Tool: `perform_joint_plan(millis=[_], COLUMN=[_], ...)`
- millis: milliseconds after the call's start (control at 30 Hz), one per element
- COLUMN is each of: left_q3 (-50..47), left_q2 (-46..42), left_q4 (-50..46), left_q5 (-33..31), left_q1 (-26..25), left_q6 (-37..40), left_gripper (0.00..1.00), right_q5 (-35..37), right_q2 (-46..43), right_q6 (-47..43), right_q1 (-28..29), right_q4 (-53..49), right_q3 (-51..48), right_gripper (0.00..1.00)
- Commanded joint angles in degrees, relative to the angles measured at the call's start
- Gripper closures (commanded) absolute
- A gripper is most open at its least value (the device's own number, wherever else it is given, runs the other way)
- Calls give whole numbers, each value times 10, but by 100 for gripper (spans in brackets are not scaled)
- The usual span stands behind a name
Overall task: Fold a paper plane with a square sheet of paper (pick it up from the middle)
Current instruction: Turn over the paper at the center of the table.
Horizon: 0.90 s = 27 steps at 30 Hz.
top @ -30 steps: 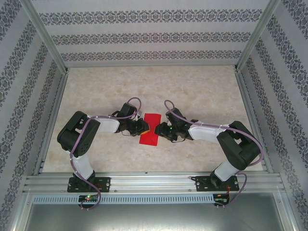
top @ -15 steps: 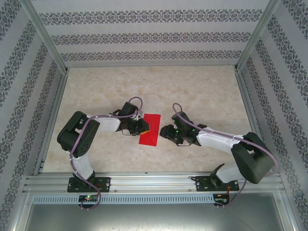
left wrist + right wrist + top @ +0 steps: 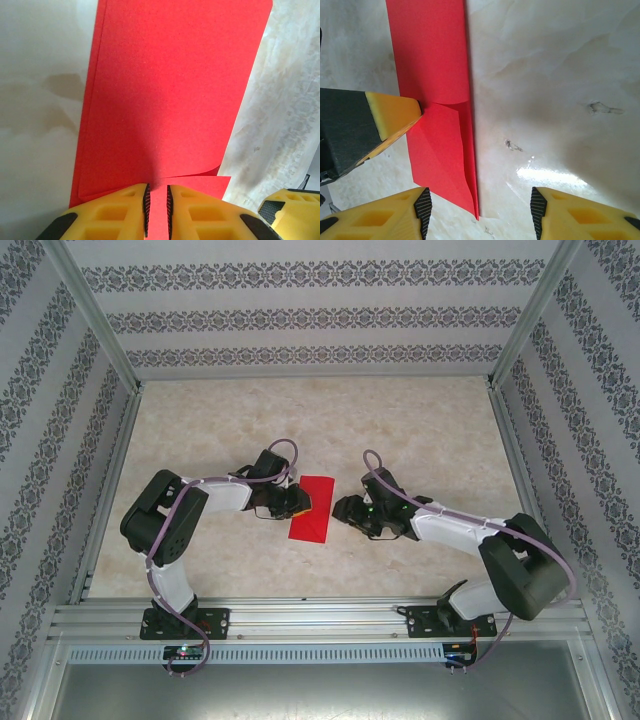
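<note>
The red paper (image 3: 314, 506) lies folded into a narrow rectangle on the marble-patterned table (image 3: 420, 420), a little toward 6 o'clock from the table's middle; the left gripper (image 3: 297, 502) sits at its 9 o'clock edge and covers part of that edge from above, so whether it bites cannot be made out there; the left wrist view settles it: the left gripper (image 3: 156, 202) has its black pads nearly together with a small gap between them and the red paper (image 3: 170, 100) beneath, not pinched; the sheet runs off toward 12 o'clock, where the frame cuts its far end; a top layer with a rounded corner at 5 o'clock overlaps a lower one, though how many layers are stacked is hard to tell; a yellow finger (image 3: 290, 207) pokes in at the 4 o'clock corner, mostly cut off

The right gripper (image 3: 343, 511) sits at the paper's 3 o'clock, just beside it; in its own wrist view the right gripper (image 3: 480, 210) has its jaws wide apart with nothing clamped; the red paper (image 3: 430, 55) lies toward 11 o'clock, its upper end cut off, its pointed corner reaching down between the fingers; whether it touches them I cannot tell; the left gripper's yellow fingertip (image 3: 392, 114) meets the paper's 9 o'clock edge, its dark body cut by the frame
</note>
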Motion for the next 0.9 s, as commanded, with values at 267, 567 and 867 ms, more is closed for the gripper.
perform_joint_plan(millis=[267,567,867], left_q3=[-7,-14,-11], left_q2=[-15,-17,-14], left_q4=[-15,-11,-11], left_q5=[-7,-5,-2], left_q1=[-8,-7,-7], left_q6=[8,4,5], left_gripper=[79,79,79], right_q5=[-35,-53,-51], right_q2=[48,114,144], right_q6=[32,51,54], right_q1=[8,22,24], right_q4=[67,118,130], right_q3=[25,43,44], right_gripper=[44,50,52])
